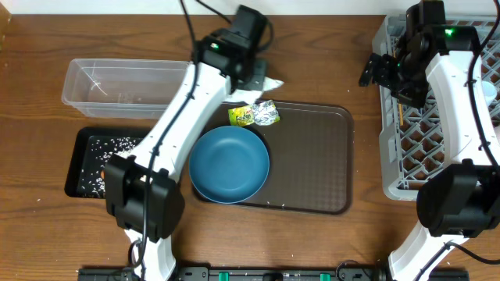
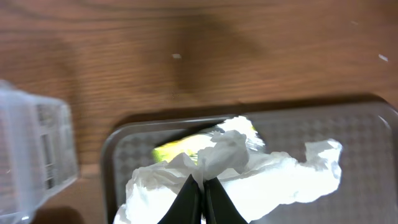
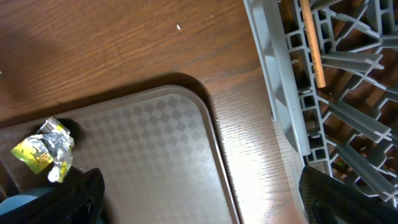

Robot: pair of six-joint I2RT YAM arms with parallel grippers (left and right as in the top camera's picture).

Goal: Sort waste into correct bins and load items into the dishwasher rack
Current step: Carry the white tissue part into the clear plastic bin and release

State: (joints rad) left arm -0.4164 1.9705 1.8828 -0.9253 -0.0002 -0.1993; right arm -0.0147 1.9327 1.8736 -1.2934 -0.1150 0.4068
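Overhead view only: the black tray (image 1: pixel 78 139) holding rice grains (image 1: pixel 117 144) lies at the left of the worktop (image 1: pixel 328 47). Left wrist view: the left claw (image 2: pixel 202 185) is clamped together on crumpled white paper (image 2: pixel 280 171) above the brown tray (image 2: pixel 373 124), and the wrapper (image 2: pixel 177 149) lies just beyond. Right wrist view: the right claw (image 3: pixel 208 199) has its fingers apart, and a chopstick (image 3: pixel 311 40) lies in the rack (image 3: pixel 273 68) at right.

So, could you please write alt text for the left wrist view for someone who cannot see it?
The left pincer is closed on a piece of crumpled white paper above a corner of the brown tray. A yellow-green wrapper lies on the tray behind the paper, and a clear container sits at the left on the wooden table.
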